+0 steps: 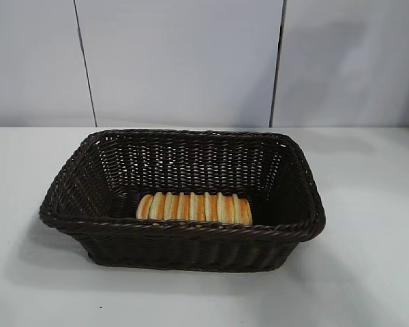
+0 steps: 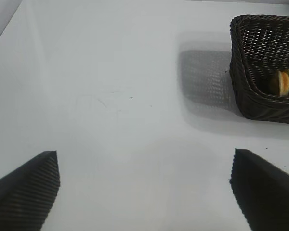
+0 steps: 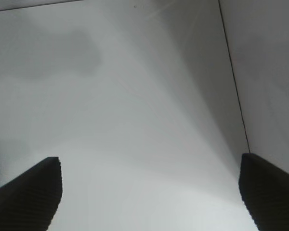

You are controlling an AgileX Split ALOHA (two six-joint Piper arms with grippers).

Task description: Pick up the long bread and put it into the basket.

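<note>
Bread (image 1: 193,207) lies flat inside the basket (image 1: 184,139), along the wall nearest the exterior camera, its striped top showing just above the braided rim. Judged from that, the placing is done and what remains is only the retreat, so doing this step well means keeping both arms clear of the wicker, lifting away rather than dragging sideways, and leaving the loaf and basket undisturbed on the worktop (image 1: 368,204).

Neither arm appears in the exterior view. The left pincer (image 2: 144,185) hangs over bare worktop with its fingers spread wide apart, nothing between them and nothing touching them; the basket sits well ahead of it and off to one side, one corner in view with an end of the bread peeping over the rim. The right pincer (image 3: 150,192) is likewise spread wide and empty, with only bare worktop and the meeting of worktop and back wall ahead of it; neither basket nor bread is in its sight. With both pincers empty and well apart from the basket, I see little risk of knocking it.
</note>
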